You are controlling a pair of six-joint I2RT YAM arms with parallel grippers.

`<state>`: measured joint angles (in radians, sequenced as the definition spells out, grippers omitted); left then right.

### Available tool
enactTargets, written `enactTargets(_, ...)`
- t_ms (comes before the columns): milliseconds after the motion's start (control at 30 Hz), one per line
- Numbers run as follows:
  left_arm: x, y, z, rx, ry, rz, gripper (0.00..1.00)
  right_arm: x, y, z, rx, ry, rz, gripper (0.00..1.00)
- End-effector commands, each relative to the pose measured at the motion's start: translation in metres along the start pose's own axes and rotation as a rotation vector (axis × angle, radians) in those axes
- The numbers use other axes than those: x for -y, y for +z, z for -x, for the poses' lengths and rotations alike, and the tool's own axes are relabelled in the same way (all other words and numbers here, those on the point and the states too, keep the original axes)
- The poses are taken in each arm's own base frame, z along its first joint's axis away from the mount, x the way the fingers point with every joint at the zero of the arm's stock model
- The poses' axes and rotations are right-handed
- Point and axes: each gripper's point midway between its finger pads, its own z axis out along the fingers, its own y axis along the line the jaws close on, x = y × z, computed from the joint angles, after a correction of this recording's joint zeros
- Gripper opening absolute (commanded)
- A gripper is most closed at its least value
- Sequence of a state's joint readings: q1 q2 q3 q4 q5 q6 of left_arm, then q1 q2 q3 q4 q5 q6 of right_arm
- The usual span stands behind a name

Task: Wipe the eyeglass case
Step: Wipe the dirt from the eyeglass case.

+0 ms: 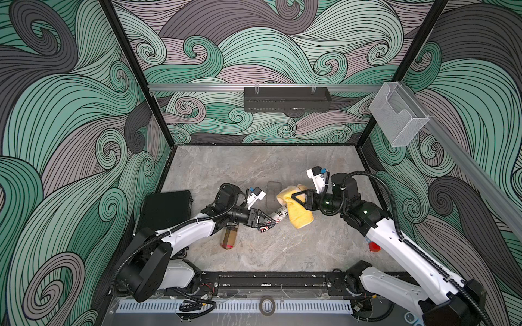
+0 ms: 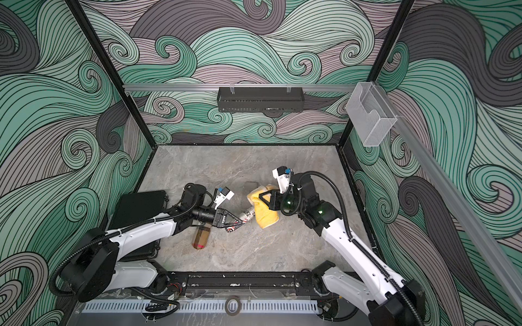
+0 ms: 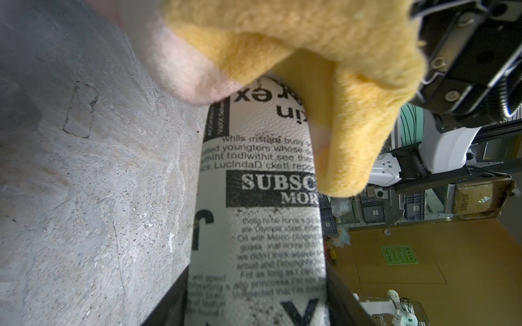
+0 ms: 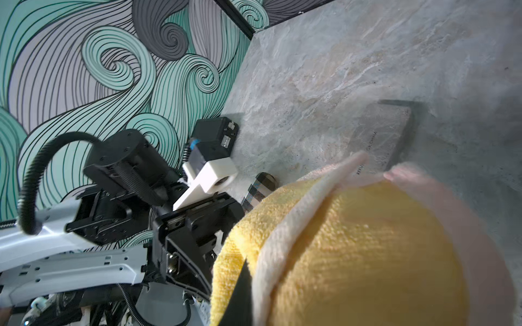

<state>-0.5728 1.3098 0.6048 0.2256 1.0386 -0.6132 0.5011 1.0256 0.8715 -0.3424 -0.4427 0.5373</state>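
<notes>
The eyeglass case (image 1: pixel 278 216) is white with black newspaper print. My left gripper (image 1: pixel 268 223) is shut on one end of it and holds it well above the table in both top views. In the left wrist view the case (image 3: pixel 262 225) runs out from between the dark fingers (image 3: pixel 166 304). A yellow cloth (image 1: pixel 299 216) with a pale edge drapes over the case's far end. My right gripper (image 1: pixel 293 197) is shut on the cloth. The cloth (image 4: pixel 353 254) fills the lower right of the right wrist view and hides most of that gripper. The cloth (image 3: pixel 339 84) covers the case's tip.
A black hard case (image 1: pixel 166 210) lies at the table's left edge. A brown checked tube (image 1: pixel 229 237) lies under the left arm. A clear flat plastic piece (image 1: pixel 273 192) lies behind the cloth. A red object (image 1: pixel 375 247) sits by the right arm. A black basket (image 1: pixel 286 99) hangs on the back wall.
</notes>
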Motion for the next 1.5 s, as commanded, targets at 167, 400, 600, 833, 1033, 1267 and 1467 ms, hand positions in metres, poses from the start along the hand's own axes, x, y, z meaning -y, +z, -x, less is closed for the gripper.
enactTargets(167,0.028,-0.005,0.016,0.04,0.117,-0.051,0.46,0.018,0.006,-0.004,-0.039,0.084,-0.028,0.0)
enactTargets(400,0.027,-0.004,0.018,0.045,0.11,-0.054,0.46,-0.046,-0.018,0.01,0.033,-0.008,0.288,0.0)
enactTargets(600,0.027,-0.004,0.019,0.047,0.114,-0.054,0.46,-0.004,0.0,-0.006,-0.044,0.057,0.085,0.0)
enactTargets(833,0.025,-0.004,0.017,0.052,0.102,-0.051,0.46,0.033,0.011,-0.016,-0.099,0.073,-0.091,0.0)
enactTargets(1033,0.026,-0.004,0.018,0.056,0.109,-0.05,0.46,-0.038,-0.013,0.006,-0.009,-0.036,0.229,0.0)
enactTargets(1267,0.028,-0.005,0.018,0.057,0.11,-0.057,0.46,-0.018,0.0,-0.008,-0.077,0.023,0.161,0.0)
enactTargets(1467,0.03,-0.006,0.017,0.062,0.113,-0.057,0.46,0.032,0.021,-0.026,-0.163,0.065,-0.051,0.0)
